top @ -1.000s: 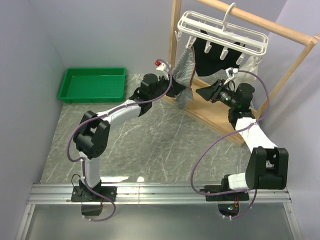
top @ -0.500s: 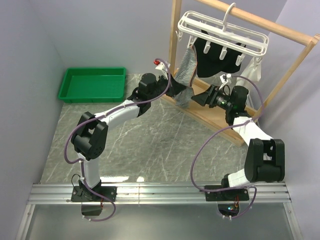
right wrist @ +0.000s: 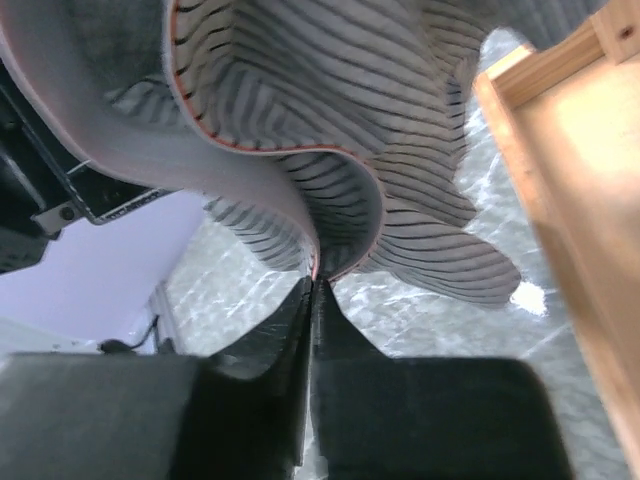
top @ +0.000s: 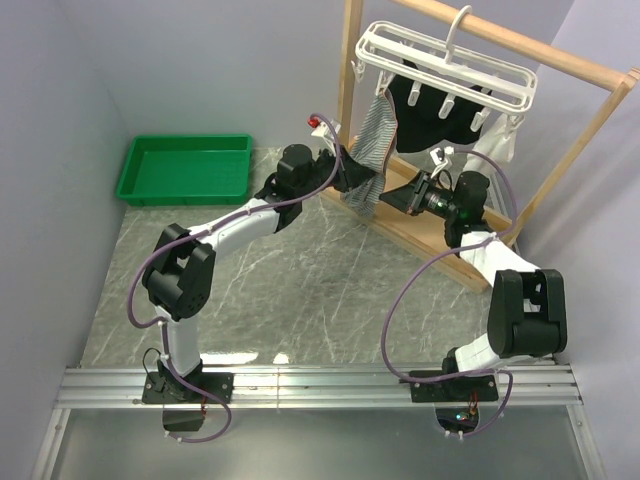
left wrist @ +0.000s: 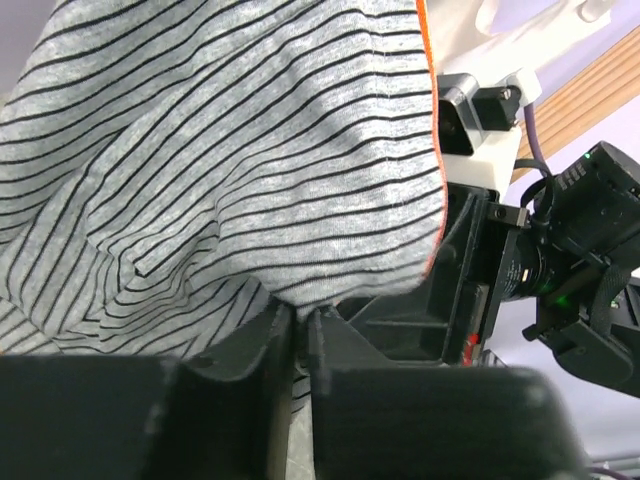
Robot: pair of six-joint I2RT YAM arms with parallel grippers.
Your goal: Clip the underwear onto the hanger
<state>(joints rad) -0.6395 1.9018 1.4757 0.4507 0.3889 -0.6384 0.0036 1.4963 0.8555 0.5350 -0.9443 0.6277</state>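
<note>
The grey striped underwear (top: 373,128) hangs by its top from a clip at the left end of the white hanger (top: 450,66), and its lower part is bunched between my two grippers. My left gripper (top: 350,178) is shut on the cloth from the left. In the left wrist view its tips (left wrist: 300,322) pinch a fold of the underwear (left wrist: 230,150). My right gripper (top: 389,198) comes in from the right. The right wrist view shows it (right wrist: 313,288) shut on the orange-edged waistband of the underwear (right wrist: 330,100).
A black garment (top: 440,115) and a small white cloth (top: 500,145) hang from the same hanger. The hanger hooks on a wooden rack (top: 590,130), whose base bar (right wrist: 570,180) runs beneath my right gripper. A green tray (top: 185,168) sits at the far left.
My right arm has edged slightly left and shut on the underwear's waistband. My left gripper has lifted the bunched cloth slightly up and left.
</note>
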